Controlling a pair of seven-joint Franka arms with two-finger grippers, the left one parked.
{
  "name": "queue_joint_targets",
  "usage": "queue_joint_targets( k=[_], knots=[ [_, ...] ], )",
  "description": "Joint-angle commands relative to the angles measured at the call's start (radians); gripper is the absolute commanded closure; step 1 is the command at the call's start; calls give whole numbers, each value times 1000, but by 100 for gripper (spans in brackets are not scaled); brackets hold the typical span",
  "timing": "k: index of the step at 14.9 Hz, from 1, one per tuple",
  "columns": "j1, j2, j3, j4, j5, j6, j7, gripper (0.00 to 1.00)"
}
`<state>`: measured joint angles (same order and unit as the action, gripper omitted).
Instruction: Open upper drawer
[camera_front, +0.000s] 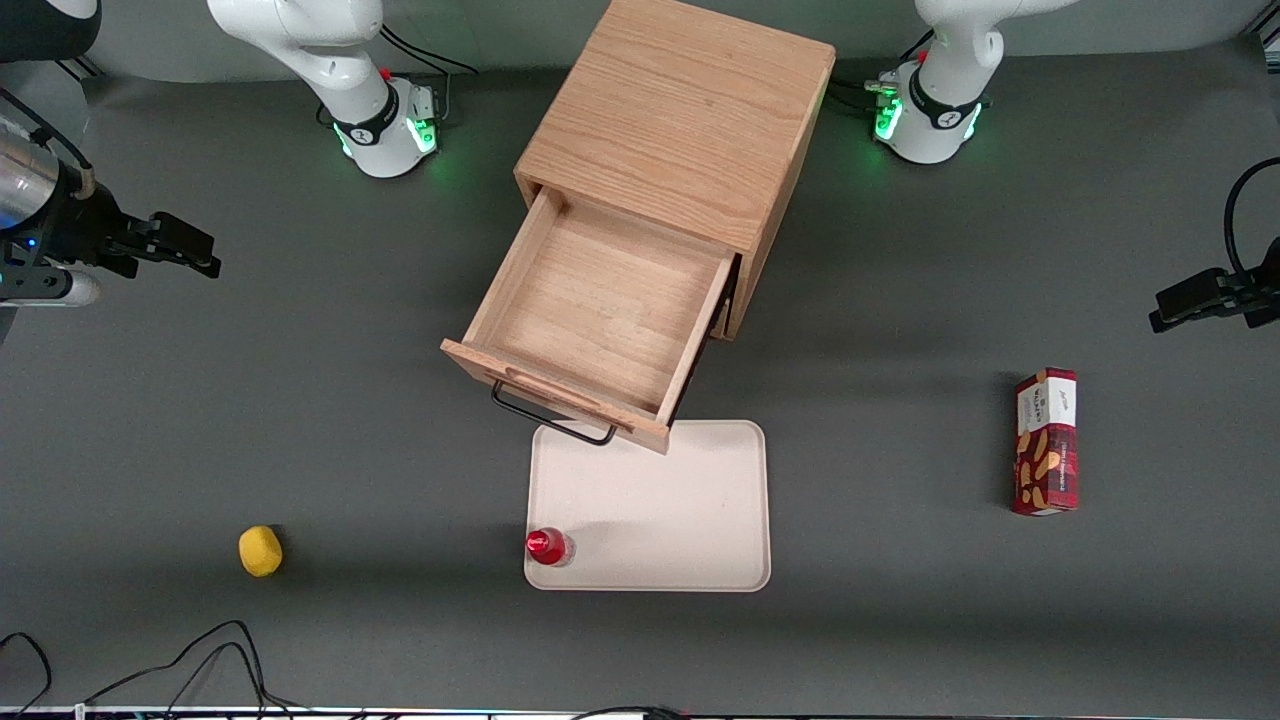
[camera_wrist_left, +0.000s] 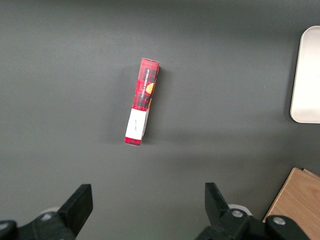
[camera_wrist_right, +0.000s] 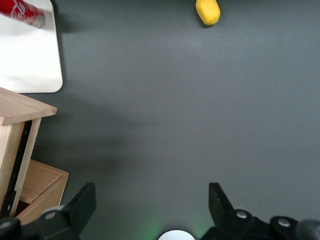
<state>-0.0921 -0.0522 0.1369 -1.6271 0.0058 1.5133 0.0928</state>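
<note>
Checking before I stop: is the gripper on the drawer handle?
No, the gripper hangs open toward the working arm's end, apart from the handle of the pulled-out upper drawer.

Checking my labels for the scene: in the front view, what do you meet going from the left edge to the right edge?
Gripper, jaws open → lemon → red can on the tray → cookie box. The pulled-out upper drawer overlaps the tray sideways.
</note>
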Motion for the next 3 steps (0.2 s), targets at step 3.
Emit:
queue_joint_targets(
  k=[3],
  knots=[
    [-1,-25,13,-19,-21,45,28,0]
  ],
)
